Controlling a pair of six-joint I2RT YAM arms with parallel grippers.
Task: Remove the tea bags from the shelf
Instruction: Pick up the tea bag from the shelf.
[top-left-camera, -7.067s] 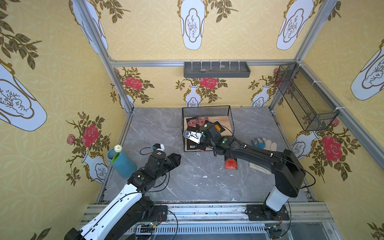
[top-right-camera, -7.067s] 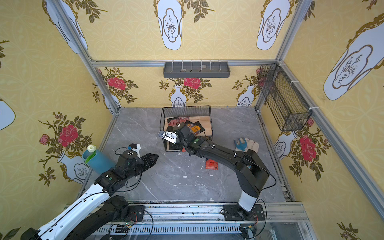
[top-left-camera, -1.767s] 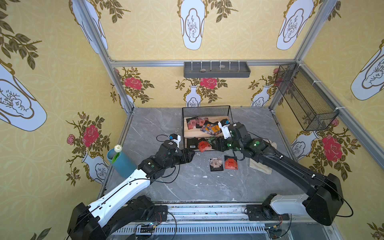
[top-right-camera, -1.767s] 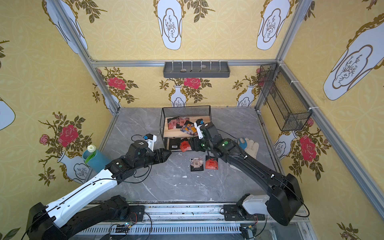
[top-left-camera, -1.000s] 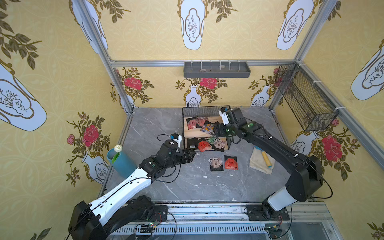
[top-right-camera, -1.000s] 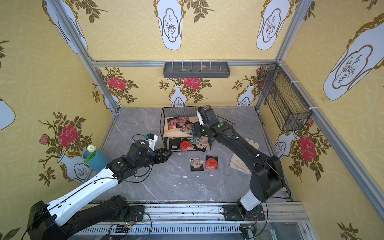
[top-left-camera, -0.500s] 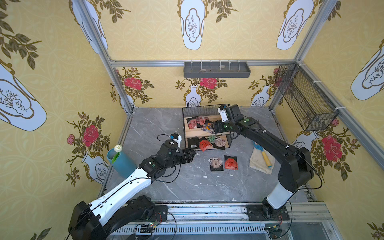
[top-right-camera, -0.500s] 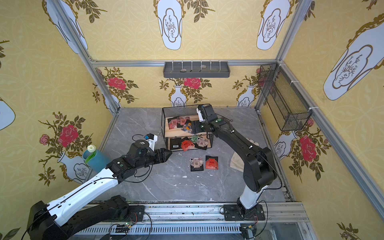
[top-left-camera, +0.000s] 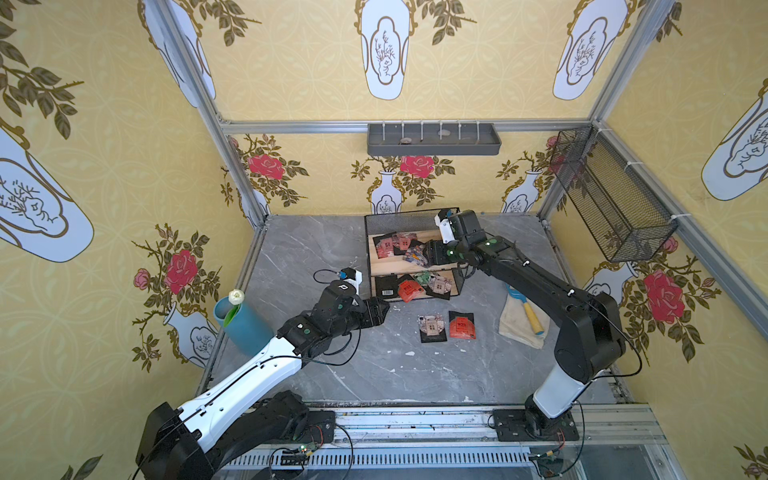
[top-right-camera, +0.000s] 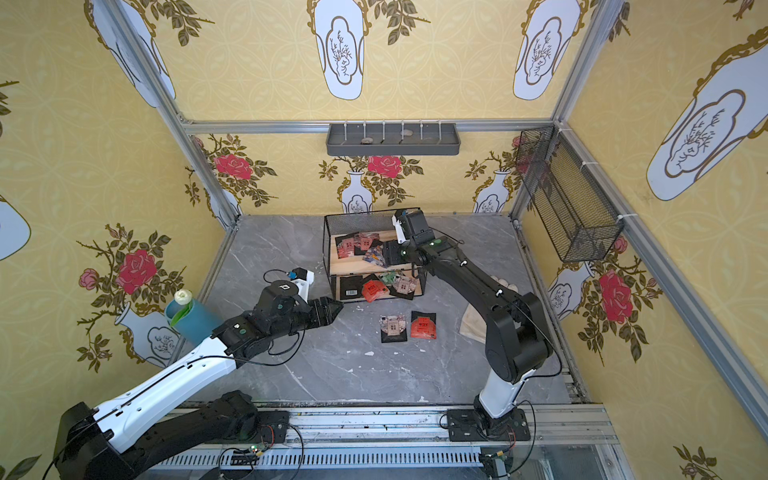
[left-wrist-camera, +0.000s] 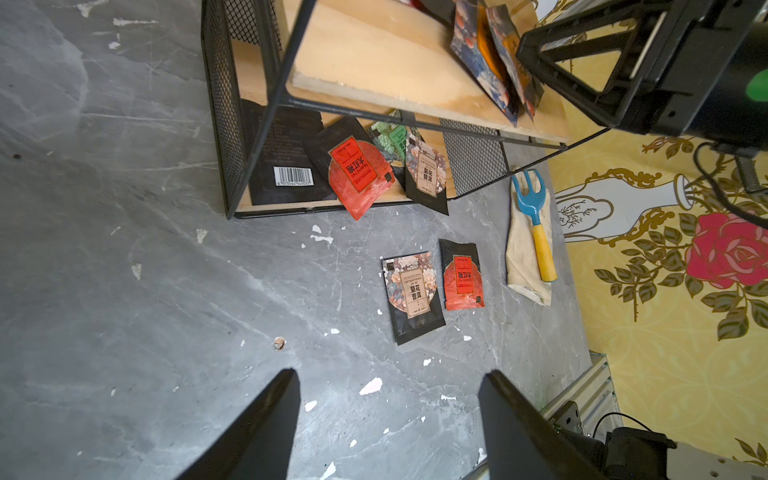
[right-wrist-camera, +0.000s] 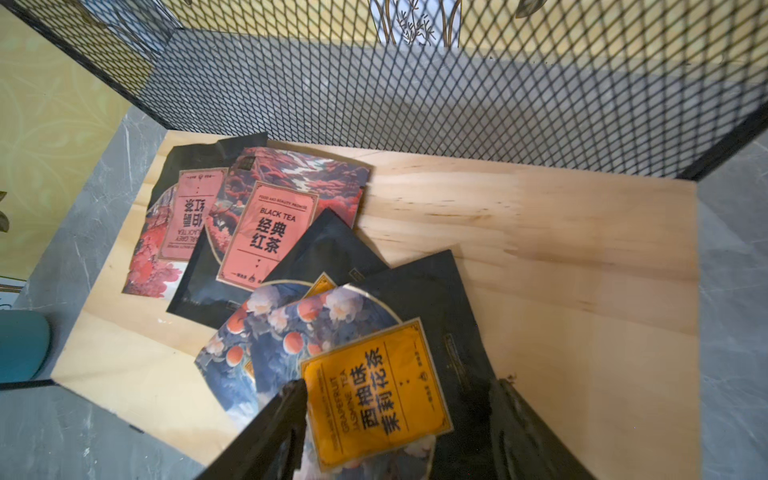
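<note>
The shelf (top-left-camera: 386, 266) (top-right-camera: 345, 264) stands at the back of the table. Several tea bags (top-left-camera: 392, 245) lie on its top board and more tea bags (left-wrist-camera: 357, 170) on the lower one. Two tea bags (top-left-camera: 432, 327) (top-left-camera: 462, 325) lie flat on the table in front. My right gripper (top-left-camera: 428, 253) (right-wrist-camera: 397, 382) reaches over the top board, its jaws open on either side of an orange-labelled tea bag (right-wrist-camera: 374, 390). My left gripper (top-left-camera: 384, 307) (left-wrist-camera: 388, 374) hovers open and empty over the table, near the shelf's front left corner.
A blue cup with a white flower (top-left-camera: 243, 324) stands at the table's left edge. A cloth with a blue and yellow tool (top-left-camera: 521, 316) lies right of the shelf. A grey tray (top-left-camera: 432, 139) and a black mesh basket (top-left-camera: 611, 195) hang on the walls.
My right gripper has moved back over the top board to the orange-labelled tea bag, its jaws now open. The left arm has moved a little up and to the right.
</note>
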